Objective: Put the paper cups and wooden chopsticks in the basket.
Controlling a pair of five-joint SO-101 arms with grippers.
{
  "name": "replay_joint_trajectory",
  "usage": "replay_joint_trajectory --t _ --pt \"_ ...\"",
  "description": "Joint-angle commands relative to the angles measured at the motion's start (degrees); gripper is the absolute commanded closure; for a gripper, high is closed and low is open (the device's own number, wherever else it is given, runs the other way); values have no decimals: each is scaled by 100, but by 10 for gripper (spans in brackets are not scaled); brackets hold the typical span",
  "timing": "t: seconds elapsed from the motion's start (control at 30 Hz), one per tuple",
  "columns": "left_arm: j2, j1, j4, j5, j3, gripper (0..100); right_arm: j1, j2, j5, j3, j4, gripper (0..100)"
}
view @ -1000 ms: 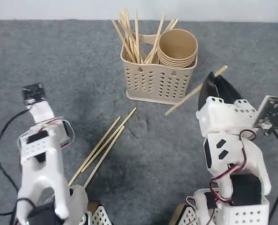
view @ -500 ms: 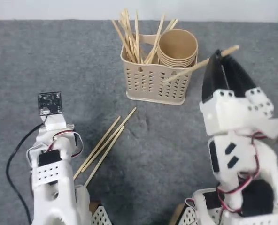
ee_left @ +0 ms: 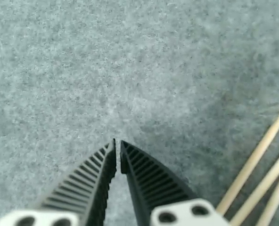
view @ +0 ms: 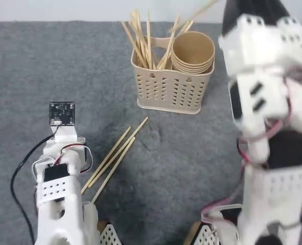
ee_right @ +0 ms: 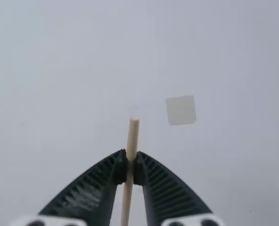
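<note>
The right arm (view: 263, 102) stands raised tall beside the beige slotted plastic basket (view: 166, 91), right gripper (ee_right: 130, 162) clamped on a pale wooden chopstick (ee_right: 132, 136).

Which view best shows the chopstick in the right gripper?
The right wrist view: the chopstick sits clamped in the right gripper. The high view catches one end above the basket; the left wrist view faces carpet.

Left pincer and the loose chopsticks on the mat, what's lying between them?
Nothing but bare grey mat. The left wrist view shows that stretch between the left pincer and the loose chopsticks.
</note>
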Motion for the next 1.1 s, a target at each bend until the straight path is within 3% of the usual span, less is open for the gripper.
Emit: replay_joint_trajectory --t 0.0,0.57,0.73,0.93,1.07 --pt "-132 53 -18 -70 -31 988 -259 611 -62 -484 -154 991" --pt "-132 53 -132 -62 -13 988 -1024 2466 -53 422 -198 991" --pt "-132 53 -132 -62 -13 988 -1508 2536 703 1459 -338 986" --pt "-132 44 -132 -62 -13 988 -1710 2360 949 1960 -963 796" --pt "-132 35 -132 -62 -22 988 -1701 1895 932 1451 -523 828"
